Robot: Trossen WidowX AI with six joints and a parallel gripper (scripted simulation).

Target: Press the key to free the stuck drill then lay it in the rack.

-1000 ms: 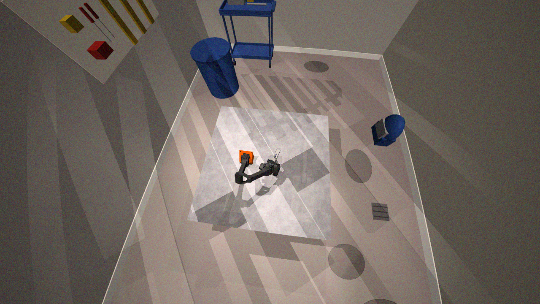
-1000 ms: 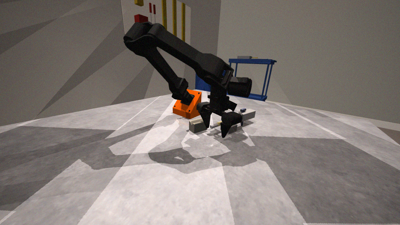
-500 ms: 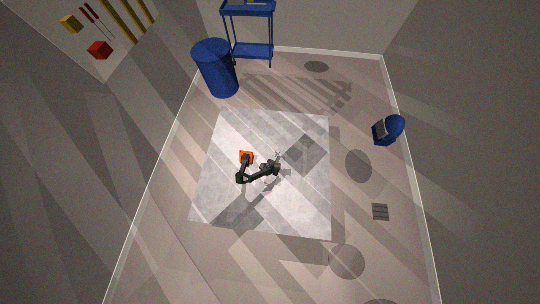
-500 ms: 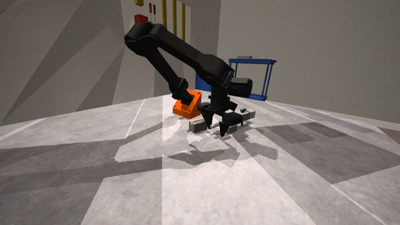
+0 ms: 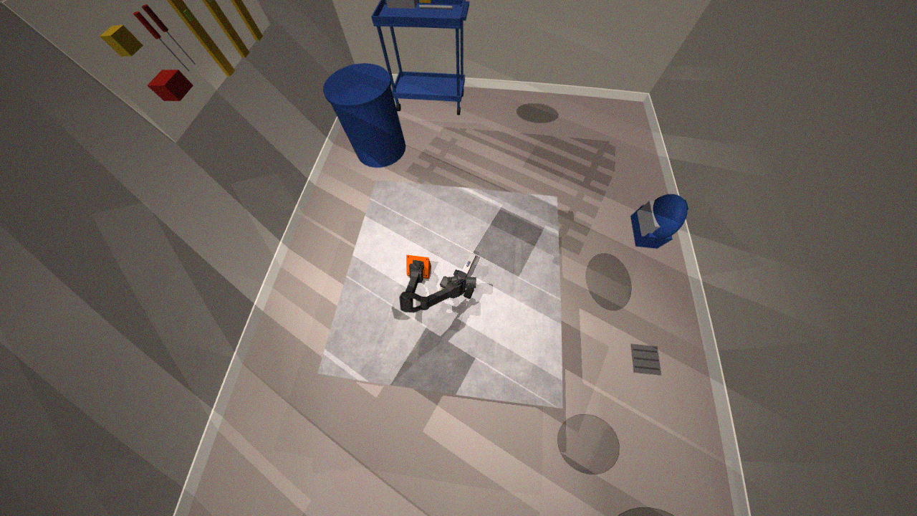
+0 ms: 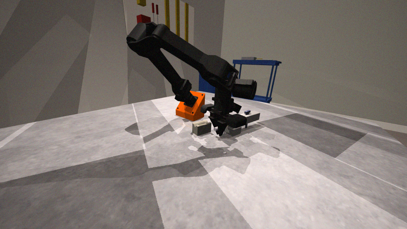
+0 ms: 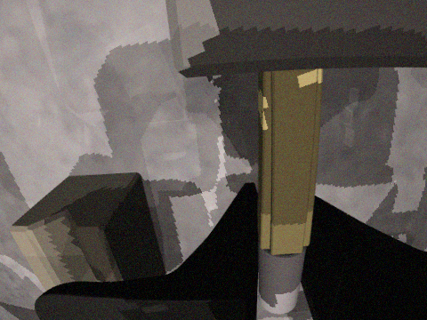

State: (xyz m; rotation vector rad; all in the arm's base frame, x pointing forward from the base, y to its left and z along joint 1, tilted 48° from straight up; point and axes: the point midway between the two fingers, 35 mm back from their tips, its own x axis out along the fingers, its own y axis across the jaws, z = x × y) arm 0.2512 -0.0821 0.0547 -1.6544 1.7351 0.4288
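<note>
My gripper (image 7: 266, 191) (image 6: 220, 128) (image 5: 470, 283) points down at the mat, and its black fingers are shut on the drill (image 7: 290, 124). The drill is a yellow bar with a grey-white end (image 7: 280, 287). It sticks out of a dark holder block (image 7: 309, 12) (image 6: 252, 116). In the exterior view the fingers hide most of the drill. A small blue key (image 6: 247, 111) sits on top of the holder, behind the gripper. The rack (image 6: 201, 127) (image 7: 77, 231) is a small grey slotted block, just left of the gripper.
The arm's orange base (image 6: 191, 107) (image 5: 417, 261) stands behind the rack. A blue barrel (image 5: 365, 115), a blue cart (image 5: 423, 86) and a blue machine (image 5: 660, 221) stand far off on the floor, beyond the grey mat (image 5: 410, 359).
</note>
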